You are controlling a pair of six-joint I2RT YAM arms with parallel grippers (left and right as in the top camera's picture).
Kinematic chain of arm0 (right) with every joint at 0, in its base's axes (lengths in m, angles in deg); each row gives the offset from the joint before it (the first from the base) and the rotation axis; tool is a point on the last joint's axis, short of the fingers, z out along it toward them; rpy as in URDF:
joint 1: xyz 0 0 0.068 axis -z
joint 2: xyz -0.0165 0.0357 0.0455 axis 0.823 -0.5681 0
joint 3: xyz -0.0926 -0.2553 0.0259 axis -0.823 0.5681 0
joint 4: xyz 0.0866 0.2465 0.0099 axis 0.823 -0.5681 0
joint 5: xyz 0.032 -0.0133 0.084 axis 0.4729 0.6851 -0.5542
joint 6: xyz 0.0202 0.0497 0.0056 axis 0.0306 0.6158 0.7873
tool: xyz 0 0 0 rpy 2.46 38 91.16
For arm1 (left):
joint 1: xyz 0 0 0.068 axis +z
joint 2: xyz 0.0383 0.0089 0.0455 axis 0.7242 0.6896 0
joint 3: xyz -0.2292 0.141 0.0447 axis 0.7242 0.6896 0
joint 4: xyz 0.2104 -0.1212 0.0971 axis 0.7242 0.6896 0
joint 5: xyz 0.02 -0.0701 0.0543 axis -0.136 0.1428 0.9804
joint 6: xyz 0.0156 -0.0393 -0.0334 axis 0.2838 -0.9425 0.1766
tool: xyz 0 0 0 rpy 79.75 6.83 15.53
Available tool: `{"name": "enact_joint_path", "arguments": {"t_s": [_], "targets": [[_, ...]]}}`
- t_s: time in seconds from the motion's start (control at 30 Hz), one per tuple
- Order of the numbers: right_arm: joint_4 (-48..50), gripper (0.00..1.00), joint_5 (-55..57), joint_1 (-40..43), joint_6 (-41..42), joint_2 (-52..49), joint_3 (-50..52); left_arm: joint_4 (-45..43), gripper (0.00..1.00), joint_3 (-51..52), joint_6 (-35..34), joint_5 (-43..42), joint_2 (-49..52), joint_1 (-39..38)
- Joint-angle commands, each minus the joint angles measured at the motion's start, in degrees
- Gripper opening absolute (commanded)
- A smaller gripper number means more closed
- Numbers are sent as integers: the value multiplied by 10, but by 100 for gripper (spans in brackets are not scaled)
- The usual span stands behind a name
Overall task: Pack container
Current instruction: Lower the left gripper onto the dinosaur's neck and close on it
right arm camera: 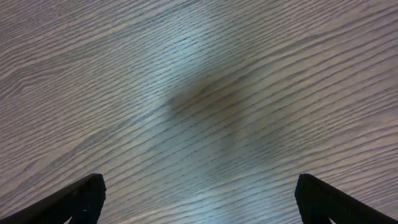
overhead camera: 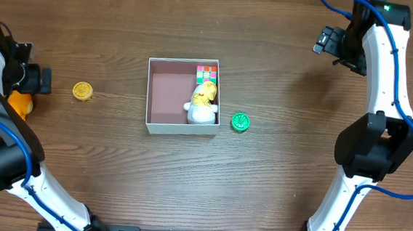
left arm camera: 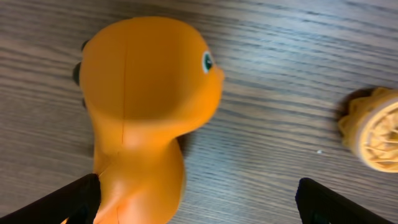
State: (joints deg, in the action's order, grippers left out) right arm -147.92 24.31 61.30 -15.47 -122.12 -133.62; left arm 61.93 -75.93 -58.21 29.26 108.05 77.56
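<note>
White-walled, the container (overhead camera: 181, 129) sits between and well apart from left gripper (left arm camera: 196, 199) and right gripper (right arm camera: 199, 199), both with jaws spread. The orange toy (left arm camera: 149, 93) sits off-centre against one left finger; closing may shove it sideways, missing the yellow disc (left arm camera: 373, 137).

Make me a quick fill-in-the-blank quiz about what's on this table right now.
The disc beside the container, on the right arm's side, is ____. The toy under the left hand is ____. The container's bare floor is ____. The right hand, holding nothing, is wide ____.
Missing words: green; orange; pink; open.
</note>
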Motion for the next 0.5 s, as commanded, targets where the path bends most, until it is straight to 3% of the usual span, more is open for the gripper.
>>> {"name": "enact_joint_path", "arguments": {"t_s": [0.0,0.47], "targets": [[3,100,5,0,0,26,0,-1,100,-9,9,10,14,7],[3,100,5,0,0,26,0,-13,100,-8,4,50,21,10]]}}
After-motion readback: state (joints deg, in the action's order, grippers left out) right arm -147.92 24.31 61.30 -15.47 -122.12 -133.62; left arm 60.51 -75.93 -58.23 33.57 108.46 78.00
